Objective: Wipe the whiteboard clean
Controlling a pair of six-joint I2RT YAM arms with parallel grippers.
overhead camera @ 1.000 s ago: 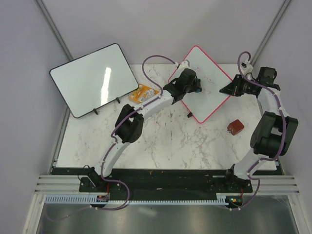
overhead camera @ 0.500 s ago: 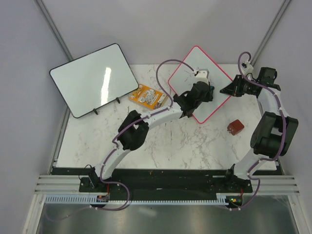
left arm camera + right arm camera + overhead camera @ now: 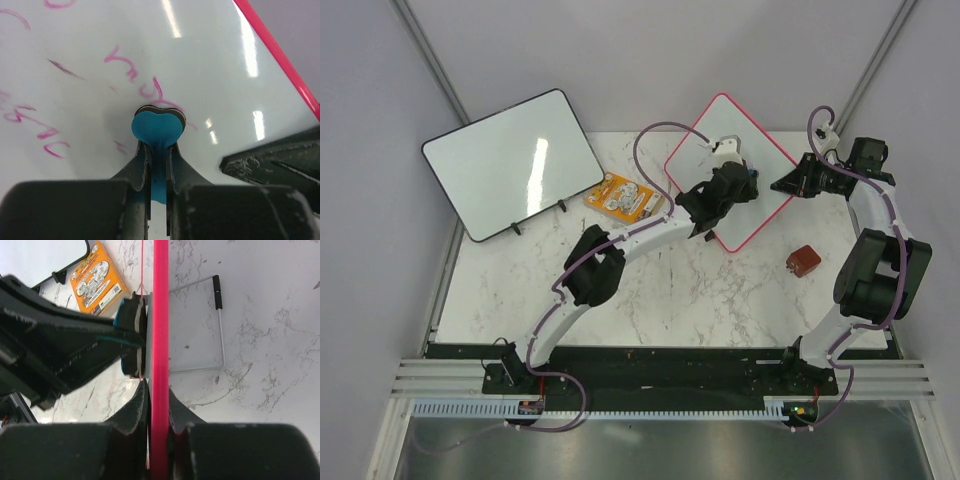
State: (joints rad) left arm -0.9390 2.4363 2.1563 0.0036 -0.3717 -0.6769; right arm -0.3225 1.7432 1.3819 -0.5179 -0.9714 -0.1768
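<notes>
wiping in hand: the whiteboard (image 3: pixel 757 212), near the far right corner of the desk (image 3: pixel 650 290), is pinched by the right hand (image 3: pixel 159 401), a blue eraser (image 3: pixel 157 128) by the left hand (image 3: pixel 158 154); pink writing (image 3: pixel 126 66) must be swept next.

Whiteboard (image 3: pixel 760 205) (image 3: pixel 510 165) x2, eraser (image 3: pixel 156 127) x1, packet (image 3: pixel 620 197) x1, block (image 3: pixel 804 260) x1.

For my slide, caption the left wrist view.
Left jaws press a blue heart-shaped eraser against the whiteboard beside pink handwriting.

You've got the whiteboard (image 3: pixel 760 198), squarish, thin pink frame, rounded corners, propped tilted at the table's (image 3: pixel 650 290) far right, pink scribbles on its white face.
</notes>
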